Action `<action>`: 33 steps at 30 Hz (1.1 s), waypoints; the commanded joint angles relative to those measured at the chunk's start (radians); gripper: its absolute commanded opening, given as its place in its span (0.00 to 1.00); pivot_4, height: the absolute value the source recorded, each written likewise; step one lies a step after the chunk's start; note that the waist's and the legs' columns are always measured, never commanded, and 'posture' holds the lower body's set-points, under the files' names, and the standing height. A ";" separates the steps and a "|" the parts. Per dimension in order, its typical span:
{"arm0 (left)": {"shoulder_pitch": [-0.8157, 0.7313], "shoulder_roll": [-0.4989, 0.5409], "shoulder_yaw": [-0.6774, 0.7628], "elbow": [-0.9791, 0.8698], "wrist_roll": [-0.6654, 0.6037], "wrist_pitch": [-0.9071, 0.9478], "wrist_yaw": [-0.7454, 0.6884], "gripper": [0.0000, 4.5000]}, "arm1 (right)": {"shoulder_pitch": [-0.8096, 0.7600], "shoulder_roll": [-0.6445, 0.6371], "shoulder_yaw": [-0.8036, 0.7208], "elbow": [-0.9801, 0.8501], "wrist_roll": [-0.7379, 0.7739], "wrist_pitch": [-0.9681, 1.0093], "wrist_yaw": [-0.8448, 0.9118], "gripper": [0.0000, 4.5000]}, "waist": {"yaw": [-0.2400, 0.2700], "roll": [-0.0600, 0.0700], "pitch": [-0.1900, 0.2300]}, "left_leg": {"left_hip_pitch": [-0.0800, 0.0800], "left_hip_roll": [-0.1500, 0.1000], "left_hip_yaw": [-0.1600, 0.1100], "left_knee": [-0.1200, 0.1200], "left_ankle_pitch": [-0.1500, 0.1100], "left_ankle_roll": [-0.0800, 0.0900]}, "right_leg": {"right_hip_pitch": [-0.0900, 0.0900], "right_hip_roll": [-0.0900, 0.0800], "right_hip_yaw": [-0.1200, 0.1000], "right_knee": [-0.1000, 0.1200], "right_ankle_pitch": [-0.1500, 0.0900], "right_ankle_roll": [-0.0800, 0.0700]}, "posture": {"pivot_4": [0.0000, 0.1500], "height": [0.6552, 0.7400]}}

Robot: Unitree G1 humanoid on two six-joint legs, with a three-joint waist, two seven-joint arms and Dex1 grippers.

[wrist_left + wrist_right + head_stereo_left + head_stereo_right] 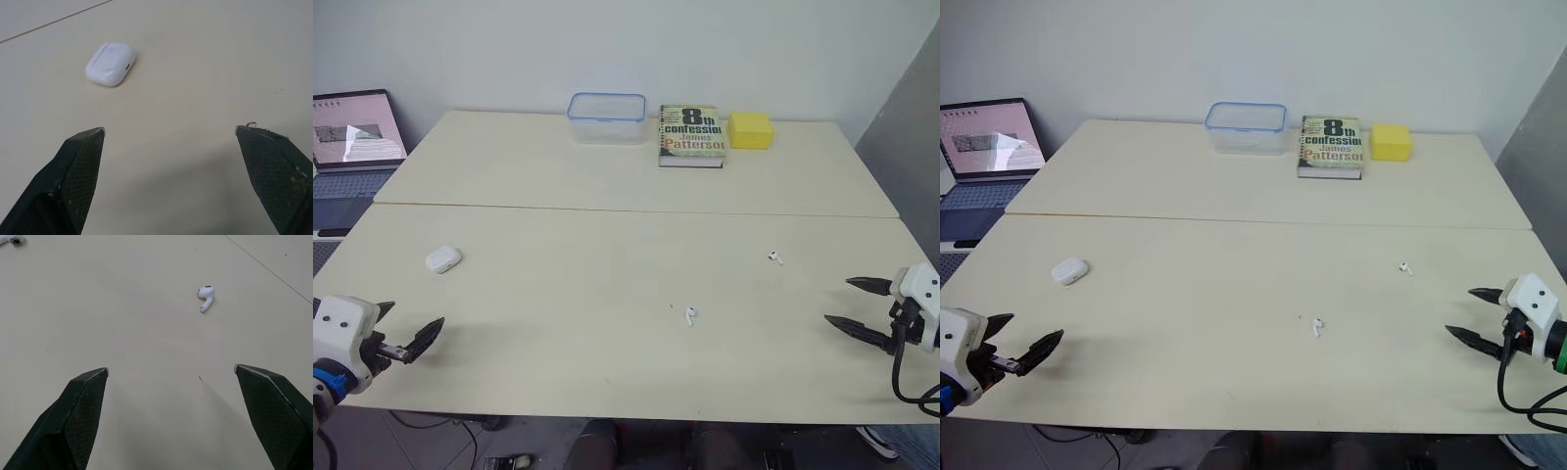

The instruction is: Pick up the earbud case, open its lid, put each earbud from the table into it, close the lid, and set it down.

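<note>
Left gripper [416, 313] wide open, empty, at front-left corner of table [607, 176]; case [442, 259] closed, just ahead near left edge, untouched; looks light, hard, glossy, likely slippery; pinch across long sides, below lid; right gripper [838, 301] open, empty.

left pincer [413, 318] agape, right pincer [838, 301] agape — both empty

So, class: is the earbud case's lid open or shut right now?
Shut: the earbud case lies closed on the table, its lid flush against the body.

Closed earbud case [110, 63] on table [205, 63], beyond spread tool [170, 131] fingers.
</note>
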 commanded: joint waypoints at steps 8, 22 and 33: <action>-0.019 0.042 0.012 -0.002 -0.019 -0.060 -0.113 1.00 | 0.022 0.001 -0.067 -0.006 0.028 -0.005 0.002 0.96 | -0.001 0.000 0.000 | 0.001 0.000 0.008 0.000 0.000 0.000 | -0.002 0.001 0.008 0.000 0.002 0.003 | 1.00 1.00; -0.027 0.036 0.032 0.018 -0.070 -0.070 -0.189 1.00 | 0.029 0.003 -0.085 -0.010 0.048 0.033 0.006 0.96 | -0.001 0.000 0.000 | 0.002 0.001 0.011 0.001 0.000 0.001 | -0.002 0.002 0.010 0.000 0.003 0.003 | 1.00 1.00; -0.032 -0.043 0.054 -0.043 -0.142 0.001 -0.086 1.00 | 0.028 0.005 -0.093 -0.027 0.059 0.031 0.015 0.96 | -0.001 0.000 0.000 | 0.002 0.001 0.011 0.001 0.000 0.001 | -0.002 0.002 0.011 0.001 0.003 0.004 | 1.00 1.00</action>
